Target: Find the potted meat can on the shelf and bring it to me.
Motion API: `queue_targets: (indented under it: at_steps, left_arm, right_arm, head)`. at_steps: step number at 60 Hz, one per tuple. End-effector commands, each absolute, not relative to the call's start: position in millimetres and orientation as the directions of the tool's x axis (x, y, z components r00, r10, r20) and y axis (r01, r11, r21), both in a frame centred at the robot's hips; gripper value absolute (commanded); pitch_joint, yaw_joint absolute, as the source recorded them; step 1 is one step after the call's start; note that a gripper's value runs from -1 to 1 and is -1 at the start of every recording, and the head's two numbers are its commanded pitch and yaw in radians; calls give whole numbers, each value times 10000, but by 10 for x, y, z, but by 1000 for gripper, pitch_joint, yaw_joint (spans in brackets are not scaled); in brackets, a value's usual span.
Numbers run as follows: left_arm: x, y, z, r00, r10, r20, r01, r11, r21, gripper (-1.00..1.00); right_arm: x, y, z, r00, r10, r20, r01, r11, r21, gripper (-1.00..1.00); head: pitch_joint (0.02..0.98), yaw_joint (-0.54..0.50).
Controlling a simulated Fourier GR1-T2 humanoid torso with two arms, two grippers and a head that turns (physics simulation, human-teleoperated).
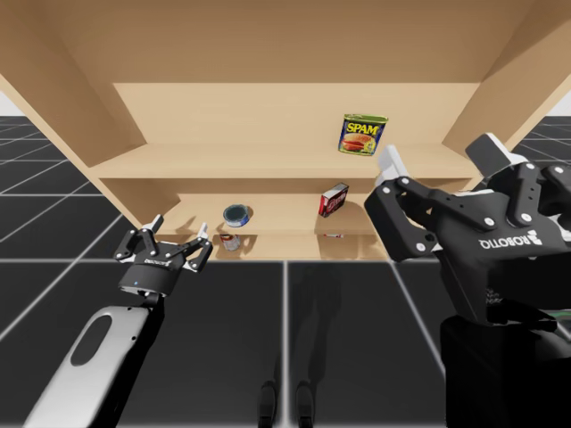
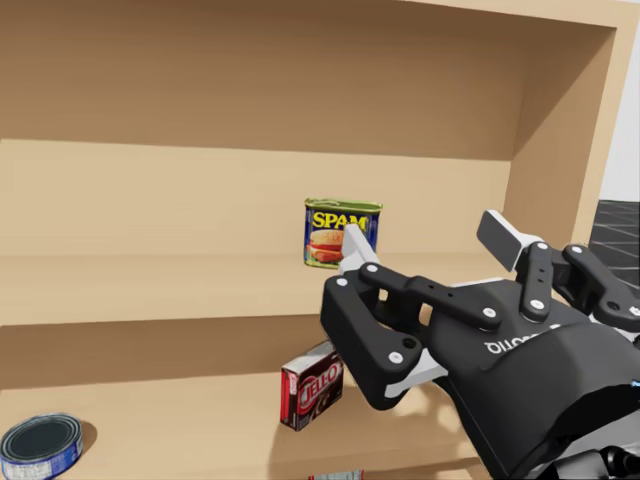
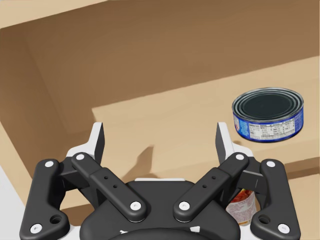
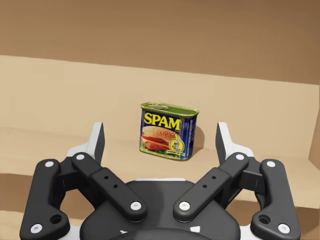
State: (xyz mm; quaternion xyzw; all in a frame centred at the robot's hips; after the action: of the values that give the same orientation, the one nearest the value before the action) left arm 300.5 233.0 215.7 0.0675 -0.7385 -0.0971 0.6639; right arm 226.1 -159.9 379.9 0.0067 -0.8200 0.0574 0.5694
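Right wrist view: meat can [image 4: 168, 131] upright on the upper shelf [image 4: 60, 145], ahead of your right pincer [image 4: 160, 141], fingers wide apart | left pincer [image 3: 160, 141] apart too | can's probably rigid, slick, lightish, so pinch its flat sides mid-height

Yellow lettering on the front of the blue rectangular can [image 4: 168, 131]. White lettering on the red box [image 2: 313, 385]. White reversed lettering on the right gripper [image 1: 439, 157] body.
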Motion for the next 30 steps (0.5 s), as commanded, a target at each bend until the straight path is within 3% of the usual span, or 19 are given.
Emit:
queue_targets:
  at_steps: [1,12,30]
  left_arm:
    - [3014,2331,2139,-1050,-2299,9675,302,9717,2342,-1000]
    - [3021,2341,2136,-1032,-2301,9677,284,9718,2341,-1000]
    - [3029,2361,2145,-1044,-2277,9681,229,9726,2312,-1000]
  right_arm:
    - [2483,-1475,3817,-2148,-261,9763,-1013,9948,43,-1000]
    - [2733,-1362,3819,-1719,-312,9846,-786,9967,179,-1000]
    - [3108,-1235,3772,-939,201,9954,111,9998,-191,-1000]
  head:
    - [279,-230]
    - [283,-231]
    - [295,-231]
